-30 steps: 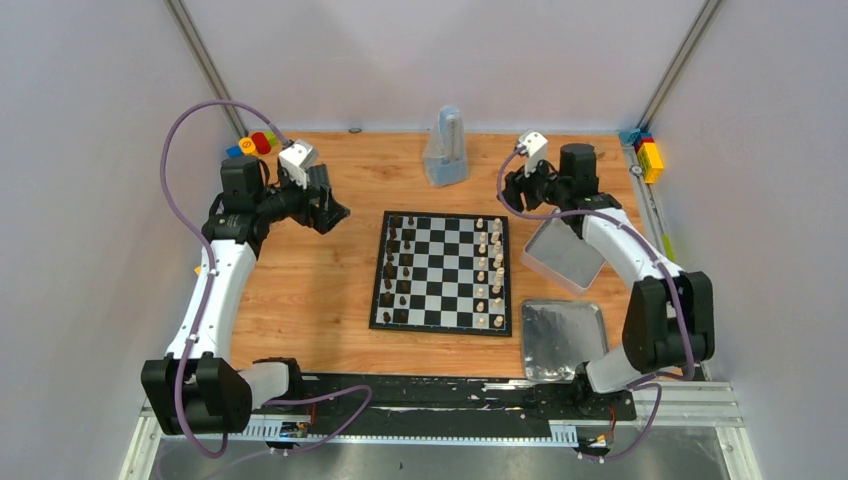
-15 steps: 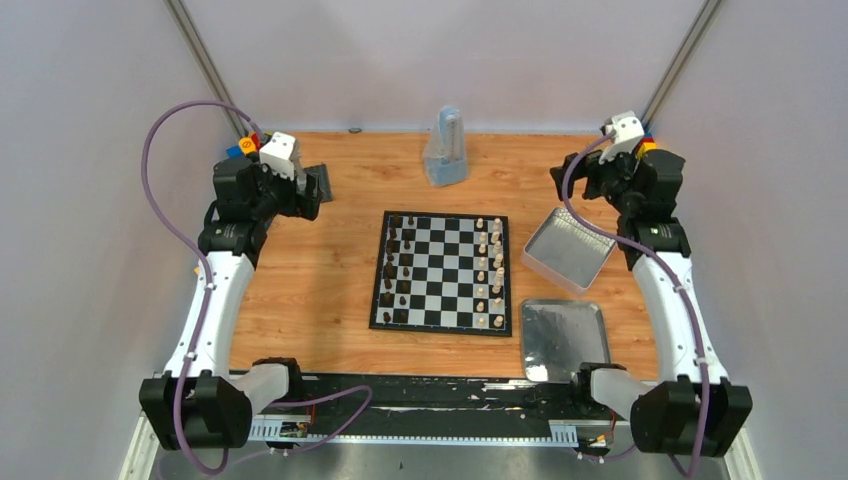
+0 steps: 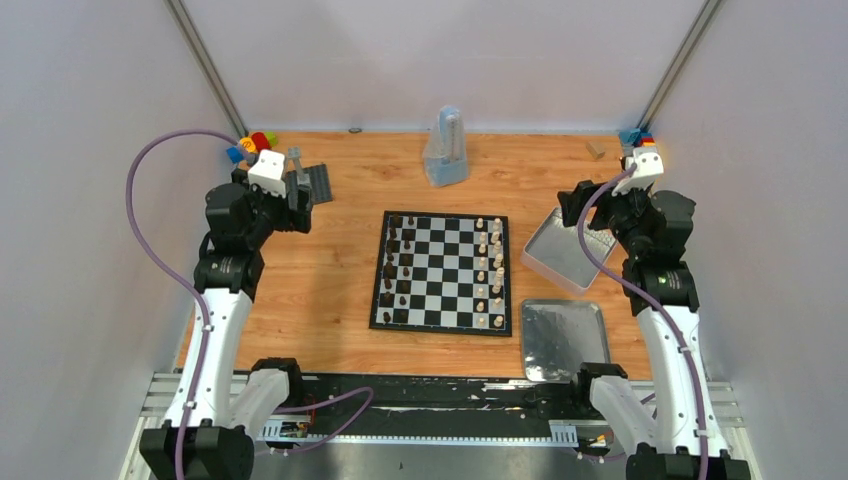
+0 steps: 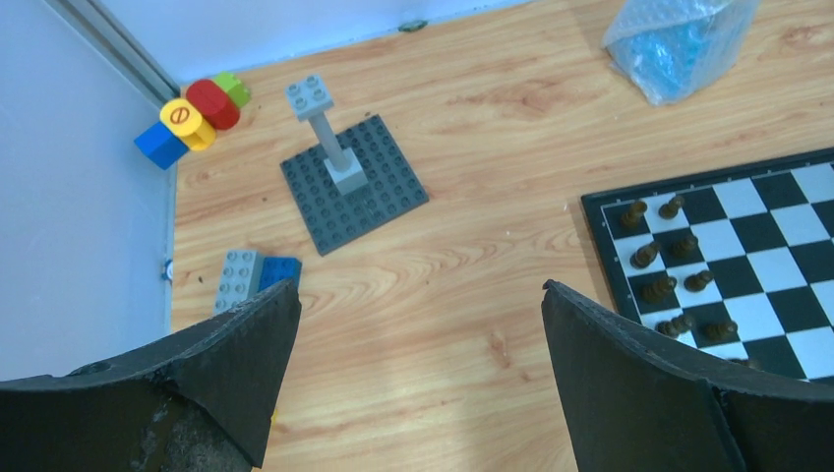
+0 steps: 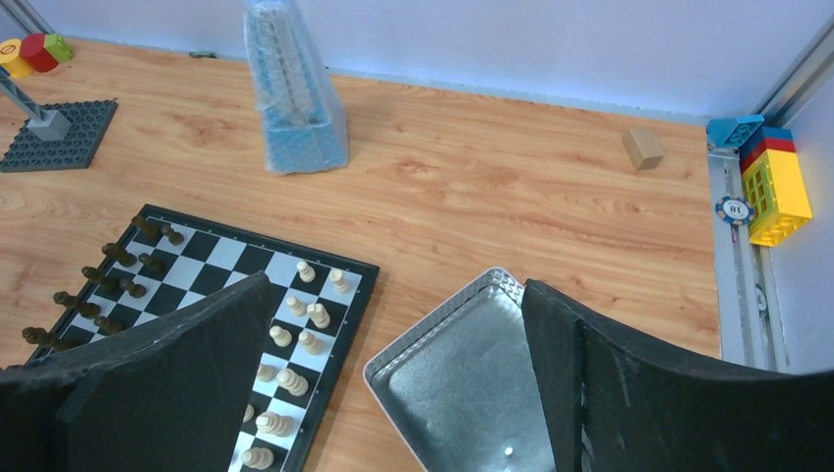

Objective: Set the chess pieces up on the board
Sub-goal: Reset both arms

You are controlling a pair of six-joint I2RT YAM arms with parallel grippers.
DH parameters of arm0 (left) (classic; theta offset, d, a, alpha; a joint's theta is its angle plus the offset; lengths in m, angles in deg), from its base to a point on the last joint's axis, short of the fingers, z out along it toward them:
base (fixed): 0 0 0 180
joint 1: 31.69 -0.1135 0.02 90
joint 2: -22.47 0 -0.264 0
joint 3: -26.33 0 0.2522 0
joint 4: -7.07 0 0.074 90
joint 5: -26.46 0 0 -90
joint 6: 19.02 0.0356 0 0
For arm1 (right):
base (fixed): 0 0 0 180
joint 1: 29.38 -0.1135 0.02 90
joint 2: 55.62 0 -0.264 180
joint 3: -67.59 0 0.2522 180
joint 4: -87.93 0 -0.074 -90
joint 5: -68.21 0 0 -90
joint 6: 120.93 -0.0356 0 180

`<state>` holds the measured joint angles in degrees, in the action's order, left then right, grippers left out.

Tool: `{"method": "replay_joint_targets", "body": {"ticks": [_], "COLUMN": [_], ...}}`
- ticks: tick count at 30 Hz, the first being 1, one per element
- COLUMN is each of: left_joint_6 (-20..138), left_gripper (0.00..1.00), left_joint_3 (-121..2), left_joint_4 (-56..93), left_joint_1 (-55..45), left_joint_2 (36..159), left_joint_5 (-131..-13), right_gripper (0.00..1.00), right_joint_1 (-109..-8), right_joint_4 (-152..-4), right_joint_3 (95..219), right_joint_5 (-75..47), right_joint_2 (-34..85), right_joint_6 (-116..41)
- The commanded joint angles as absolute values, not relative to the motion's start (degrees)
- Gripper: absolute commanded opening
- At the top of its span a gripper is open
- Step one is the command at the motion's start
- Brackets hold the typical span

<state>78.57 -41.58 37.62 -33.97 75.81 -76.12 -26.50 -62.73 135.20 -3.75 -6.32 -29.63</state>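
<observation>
The chessboard (image 3: 442,272) lies in the middle of the wooden table. Dark pieces (image 3: 397,265) stand in its two left columns and cream pieces (image 3: 490,272) in its two right columns. My left gripper (image 3: 296,190) is open and empty, held above bare wood left of the board. In the left wrist view (image 4: 420,295) the board's corner (image 4: 767,211) with dark pieces (image 4: 679,246) is at the right. My right gripper (image 3: 575,205) is open and empty above a tilted metal tray; the right wrist view (image 5: 395,283) shows cream pieces (image 5: 295,339) and the board (image 5: 211,251).
A grey studded baseplate (image 3: 318,182) with a brick post and colourful blocks (image 3: 250,147) are at the back left. A plastic bag (image 3: 445,148) stands behind the board. Two metal trays (image 3: 565,250) (image 3: 563,338) lie right of the board. A wooden block (image 3: 596,150) and bricks (image 3: 640,137) are at the back right.
Both arms have drawn back from the board: the left gripper moved left, the right gripper swung out to the right edge. Both stay open; the pieces have not moved.
</observation>
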Motion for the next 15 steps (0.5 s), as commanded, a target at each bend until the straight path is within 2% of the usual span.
{"method": "replay_joint_targets", "body": {"ticks": [1,11,15], "left_joint_6": [77.5,77.3,77.3], "left_gripper": [1.0,1.0,1.0], "left_joint_3": [-36.9,-33.2,-32.9], "left_joint_4": [34.2,33.0,33.4], "left_joint_1": [-34.2,-34.2,-34.2], "left_joint_2": [69.8,63.3,63.1], "left_joint_5": [-74.8,-76.2,-76.3], "right_gripper": [1.0,1.0,1.0], "right_joint_1": [-26.6,-25.8,-24.9], "right_joint_4": [-61.9,-62.8,-63.0], "right_joint_3": [132.7,126.6,124.9], "right_joint_5": [-5.2,0.4,-0.8], "right_joint_2": [-10.7,-16.0,-17.1], "right_joint_6": [-31.6,-31.2,-29.4]}}
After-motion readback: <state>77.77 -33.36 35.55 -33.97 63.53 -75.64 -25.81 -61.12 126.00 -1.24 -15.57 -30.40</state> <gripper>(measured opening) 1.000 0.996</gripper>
